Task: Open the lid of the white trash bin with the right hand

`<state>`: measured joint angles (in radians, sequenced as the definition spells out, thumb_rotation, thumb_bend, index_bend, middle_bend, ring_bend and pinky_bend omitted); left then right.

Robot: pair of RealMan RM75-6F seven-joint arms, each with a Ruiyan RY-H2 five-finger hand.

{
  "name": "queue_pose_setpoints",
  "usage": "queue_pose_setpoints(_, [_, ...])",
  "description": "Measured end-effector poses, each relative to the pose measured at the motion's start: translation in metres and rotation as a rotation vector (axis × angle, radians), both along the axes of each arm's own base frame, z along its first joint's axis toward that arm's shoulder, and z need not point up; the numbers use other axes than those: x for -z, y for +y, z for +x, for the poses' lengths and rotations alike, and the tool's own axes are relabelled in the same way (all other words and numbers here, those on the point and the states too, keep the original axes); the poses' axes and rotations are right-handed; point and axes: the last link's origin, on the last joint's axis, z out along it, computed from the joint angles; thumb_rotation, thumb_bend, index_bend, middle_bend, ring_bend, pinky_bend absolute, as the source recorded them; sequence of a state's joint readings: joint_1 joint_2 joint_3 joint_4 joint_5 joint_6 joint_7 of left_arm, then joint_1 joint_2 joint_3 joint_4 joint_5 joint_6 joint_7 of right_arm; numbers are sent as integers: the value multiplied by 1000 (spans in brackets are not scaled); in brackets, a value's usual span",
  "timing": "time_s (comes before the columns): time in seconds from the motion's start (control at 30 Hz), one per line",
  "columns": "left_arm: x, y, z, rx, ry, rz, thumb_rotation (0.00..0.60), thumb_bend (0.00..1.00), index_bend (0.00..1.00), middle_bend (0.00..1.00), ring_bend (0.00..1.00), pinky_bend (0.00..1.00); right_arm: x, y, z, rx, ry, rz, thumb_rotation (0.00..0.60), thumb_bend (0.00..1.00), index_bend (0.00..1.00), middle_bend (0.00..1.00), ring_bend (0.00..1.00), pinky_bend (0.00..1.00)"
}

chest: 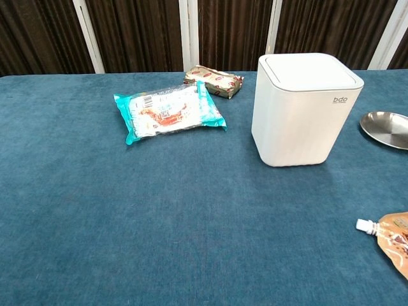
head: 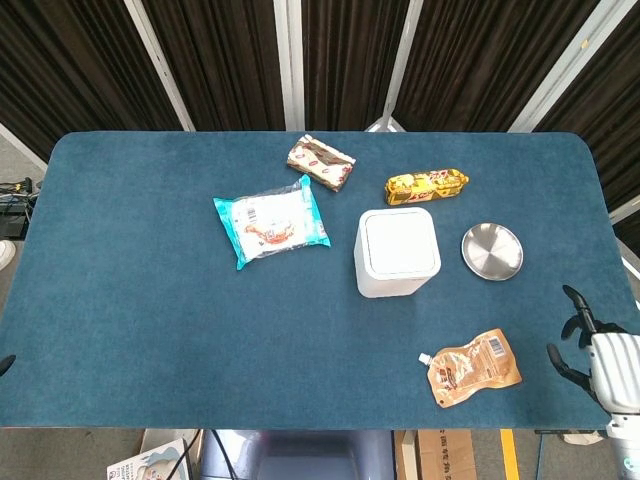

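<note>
The white trash bin [head: 397, 252] stands right of the table's middle with its flat lid [head: 399, 243] down; the chest view shows the bin [chest: 303, 111] upright, its lid [chest: 309, 69] flush on top. My right hand [head: 592, 349] hovers over the table's right edge near the front corner, well right of the bin, fingers spread and holding nothing. It does not show in the chest view. My left hand is out of the chest view, with just a fingertip at the head view's left edge.
A round metal dish [head: 491, 250] lies right of the bin, an orange spouted pouch [head: 473, 368] in front of it. Behind sit a yellow snack pack [head: 427, 185] and a brown wrapped bar [head: 320, 162]. A teal snack bag [head: 270, 220] lies to the left.
</note>
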<state>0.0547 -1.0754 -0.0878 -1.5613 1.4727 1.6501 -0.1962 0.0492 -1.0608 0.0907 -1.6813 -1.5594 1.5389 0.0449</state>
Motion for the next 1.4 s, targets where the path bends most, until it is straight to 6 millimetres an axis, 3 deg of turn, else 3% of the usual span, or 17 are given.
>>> queue_pose_setpoints(0.1, [-2, 0, -1, -7, 1, 20, 600, 102, 225, 85, 24, 97, -2, -15, 10, -19, 34, 60, 600, 724, 124, 832, 840, 783])
queue_pose_setpoints(0.27, [-5, 2, -5, -41, 18, 79, 600, 102, 225, 80, 22, 97, 2, -39, 42, -59, 85, 175, 600, 842, 124, 837, 857, 803])
queue_pose_setpoints(0.47, [-5, 3, -6, -35, 13, 76, 600, 102, 225, 78, 21, 97, 8, -59, 84, -79, 150, 321, 600, 859, 124, 837, 858, 803])
queue_pose_setpoints(0.87, [-5, 2, -7, -51, 18, 81, 600, 102, 224, 78, 21, 97, 16, -89, 139, -80, 220, 434, 600, 859, 124, 838, 859, 803])
queue_pose_setpoints(1.4, [-7, 4, -9, -65, 15, 94, 600, 102, 224, 77, 22, 98, 43, -111, 170, -41, 236, 530, 600, 858, 124, 841, 868, 803])
